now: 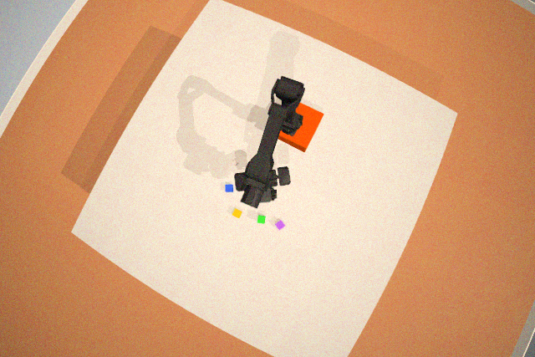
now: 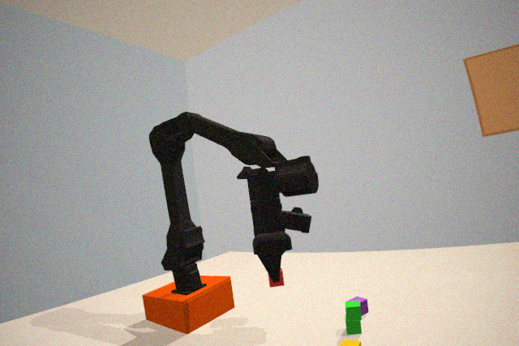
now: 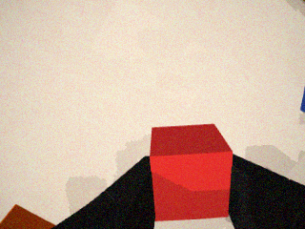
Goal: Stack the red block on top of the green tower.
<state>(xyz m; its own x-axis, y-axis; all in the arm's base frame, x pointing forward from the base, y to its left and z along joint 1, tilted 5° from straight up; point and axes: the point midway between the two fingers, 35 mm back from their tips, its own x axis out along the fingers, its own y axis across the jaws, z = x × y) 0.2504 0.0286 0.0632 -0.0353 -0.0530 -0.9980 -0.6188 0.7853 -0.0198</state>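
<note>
A: tool state?
B: tool (image 2: 275, 274) is clamped on the red block (image 2: 276, 279), fingers pressed on both its side faces, pointing straight down

A: block on the table?
B: no, exterior view shows it hanging above the white table (image 2: 418, 284), its shadow on the surface below in the wrist view

A: green tower?
B: green tower (image 2: 353, 317) stands upright, two cubes high, lower than the tool and off to its side nearer the exterior camera, well apart from the block

A: anything else close by?
B: purple cube (image 2: 361, 303) just behind the tower, yellow cube (image 2: 350, 342) in front of it, blue cube (image 1: 228, 187) on the tool's other side in the top view; orange base (image 2: 188, 302) back behind the tool

A: block visible from top?
B: no, the arm hides it
</note>
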